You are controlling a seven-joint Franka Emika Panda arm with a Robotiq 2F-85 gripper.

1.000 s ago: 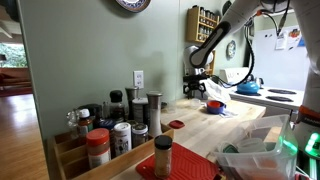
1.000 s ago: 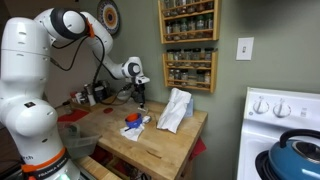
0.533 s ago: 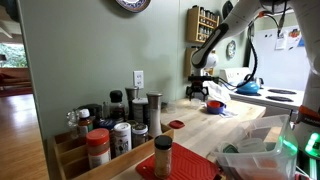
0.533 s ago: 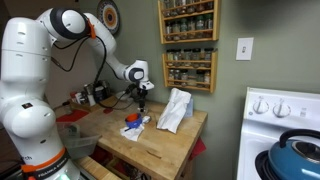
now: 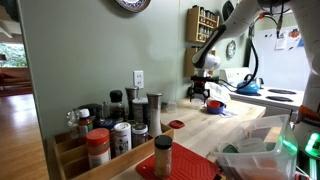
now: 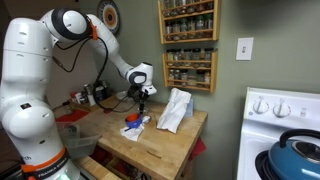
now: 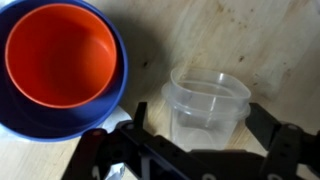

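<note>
Gripper [image 7: 200, 140], jaws wide open, hangs directly above clear plastic cup [image 7: 208, 100] standing on wooden table [image 7: 250, 40] just right of orange bowl [image 7: 60, 55] nested in blue bowl [image 7: 60, 120]; a sound descent would centre cup between fingers, clear of both bowls.

In an exterior view, looks from afar over spice jars [image 5: 105, 130] along the wooden counter [image 5: 245, 128]; in an exterior view, faces that same counter [image 6: 165, 140] from nearer; from the wrist, peers straight down past the gripper [image 7: 200, 145], close.

light: soft, even indoor | shadows: faint | focus: wrist view fairly sharp | exterior views: low-detail, grainy
</note>
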